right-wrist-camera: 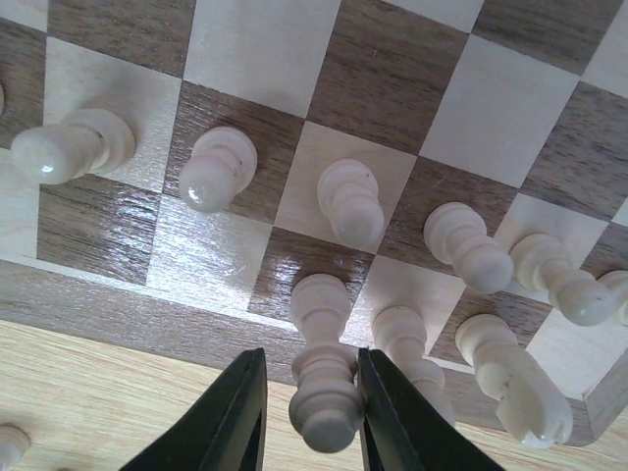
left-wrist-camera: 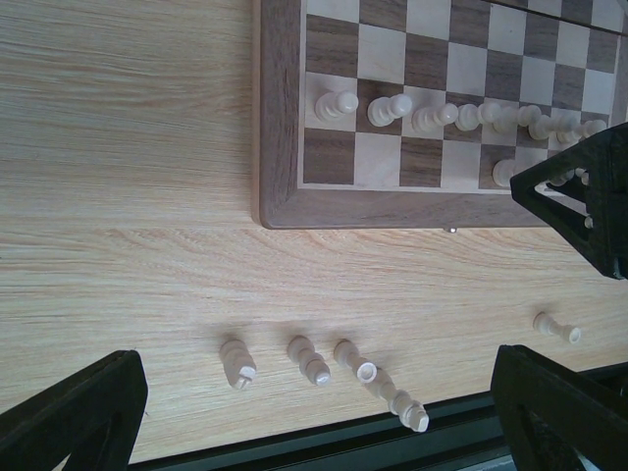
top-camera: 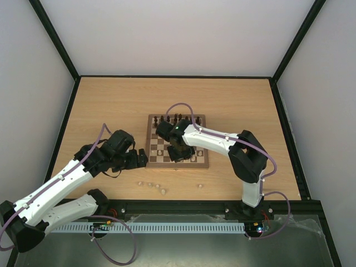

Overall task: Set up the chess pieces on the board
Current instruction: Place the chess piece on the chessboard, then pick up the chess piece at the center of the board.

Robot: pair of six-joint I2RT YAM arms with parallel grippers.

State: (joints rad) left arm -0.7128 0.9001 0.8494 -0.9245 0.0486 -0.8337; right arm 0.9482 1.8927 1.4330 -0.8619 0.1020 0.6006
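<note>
The board (top-camera: pixel 178 165) lies mid-table, with dark chess pieces (top-camera: pixel 172 118) along its far edge and a row of cream pawns (left-wrist-camera: pixel 432 116) near its front. My right gripper (right-wrist-camera: pixel 312 361) straddles a tall cream piece (right-wrist-camera: pixel 324 383) that stands on a dark square of the front row. Its jaws are slightly open: the right finger touches the piece and a gap shows on the left. My left gripper (left-wrist-camera: pixel 319 392) hangs wide open and empty over several loose cream pieces (left-wrist-camera: pixel 310 360) near the table's front edge.
Two more cream pieces (right-wrist-camera: pixel 417 358) stand close to the right of the straddled one. A single cream piece (left-wrist-camera: pixel 556 327) lies apart on the table. The black front rail (left-wrist-camera: pixel 324 442) runs just in front of the loose pieces. The right gripper (left-wrist-camera: pixel 579 196) shows in the left wrist view.
</note>
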